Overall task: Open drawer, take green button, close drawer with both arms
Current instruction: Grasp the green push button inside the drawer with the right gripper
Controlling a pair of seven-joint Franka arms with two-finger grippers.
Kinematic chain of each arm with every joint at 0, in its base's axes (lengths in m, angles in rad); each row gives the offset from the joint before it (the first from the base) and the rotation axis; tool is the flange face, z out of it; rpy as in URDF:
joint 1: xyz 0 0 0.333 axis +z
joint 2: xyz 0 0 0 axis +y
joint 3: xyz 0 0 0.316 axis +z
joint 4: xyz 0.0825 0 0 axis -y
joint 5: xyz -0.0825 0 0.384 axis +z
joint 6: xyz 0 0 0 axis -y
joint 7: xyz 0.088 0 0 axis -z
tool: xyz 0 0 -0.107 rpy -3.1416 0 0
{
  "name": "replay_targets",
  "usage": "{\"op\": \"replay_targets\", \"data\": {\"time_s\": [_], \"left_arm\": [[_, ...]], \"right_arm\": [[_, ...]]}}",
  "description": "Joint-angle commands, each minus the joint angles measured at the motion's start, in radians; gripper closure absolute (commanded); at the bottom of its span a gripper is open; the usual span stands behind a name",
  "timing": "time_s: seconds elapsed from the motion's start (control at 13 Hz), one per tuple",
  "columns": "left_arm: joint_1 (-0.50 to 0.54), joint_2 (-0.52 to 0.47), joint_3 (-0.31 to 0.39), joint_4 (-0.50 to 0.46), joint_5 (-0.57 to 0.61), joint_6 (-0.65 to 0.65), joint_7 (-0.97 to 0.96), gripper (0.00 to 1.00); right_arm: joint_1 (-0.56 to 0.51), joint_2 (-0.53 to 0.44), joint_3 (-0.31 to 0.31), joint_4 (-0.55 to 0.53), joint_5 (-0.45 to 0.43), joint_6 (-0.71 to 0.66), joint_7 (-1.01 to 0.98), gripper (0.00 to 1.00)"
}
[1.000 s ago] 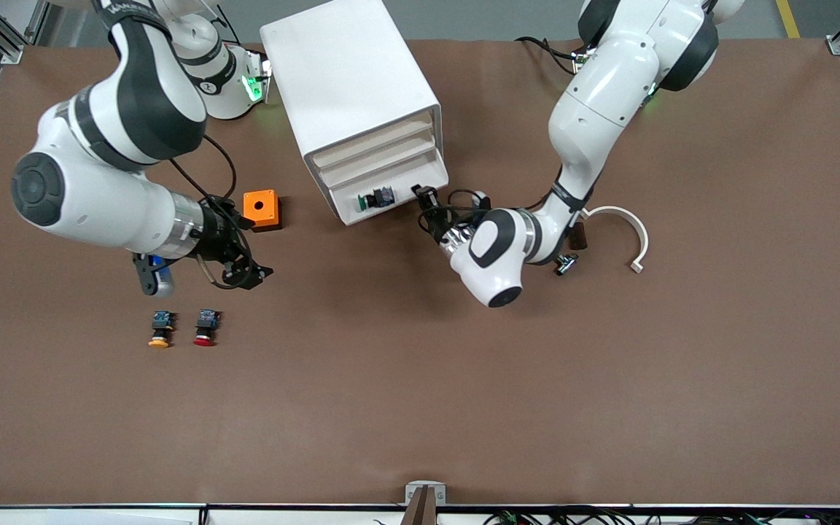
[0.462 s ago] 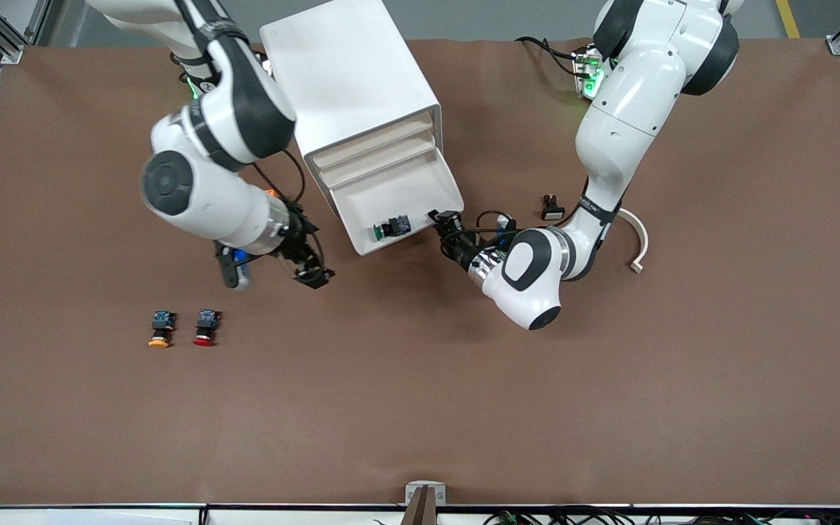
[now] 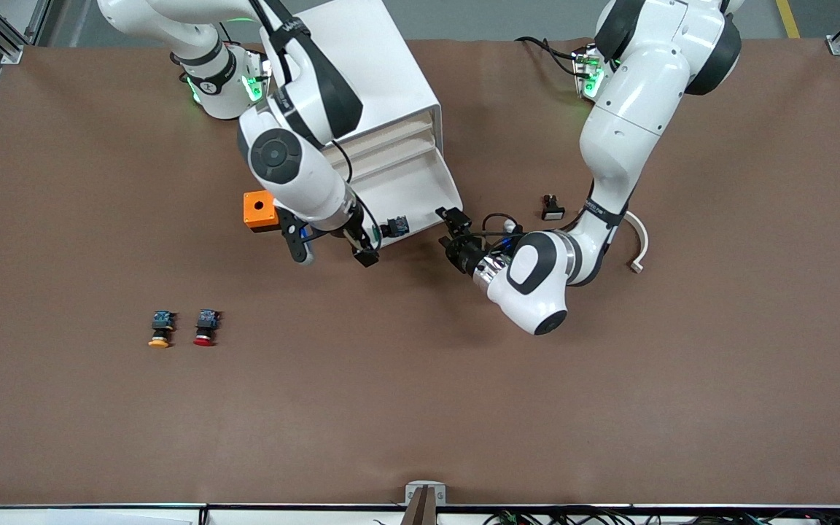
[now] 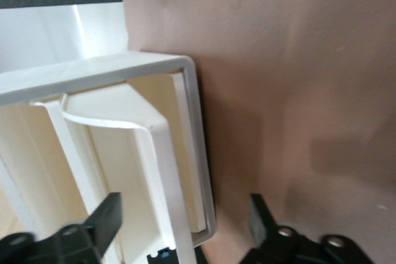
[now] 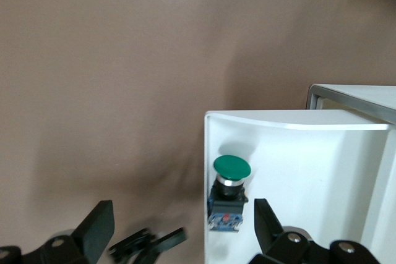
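button [image 5: 231, 193] in pulled-out drawer [image 5: 297, 171] | right claw [image 5: 179, 227] spread over it | left claw [image 4: 185, 227] spread at drawer's corner

green button [image 5: 231, 190] lies in the pulled-out drawer [image 5: 346, 171], between the spread right claw [image 5: 179, 227] fingers.

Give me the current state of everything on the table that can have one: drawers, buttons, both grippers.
Bottom white plastic drawer: pulled out.
Upper drawers of the white cabinet: pushed in.
Green-capped push button: lying in the open drawer, not gripped.
Right gripper: open, over the drawer's front edge by the button.
Left gripper: open, at the drawer's front corner.
Yellow-capped button, red-capped button: lying on the table, untouched.
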Motion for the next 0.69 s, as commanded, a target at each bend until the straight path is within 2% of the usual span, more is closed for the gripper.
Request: {"op": "replay_targets", "data": {"time_s": [0.0,0.31,0.62], "left_arm": [[0.028,-0.030,0.007,0.024,0.113,-0.023,0.010,0.01],[0.031,-0.033,0.004,0.114,0.221,-0.021,0.011,0.01],[0.040,-0.077,0.004,0.125,0.238,-0.023,0.160,0.00]], "right_arm": [[0.053,-0.017,-0.011,-0.083,-0.058,0.090,0.080,0.00],[0.111,0.000,-0.011,-0.162,-0.060,0.230,0.122,0.00],[0.170,0.046,-0.012,-0.172,-0.063,0.287,0.154,0.00]]}}
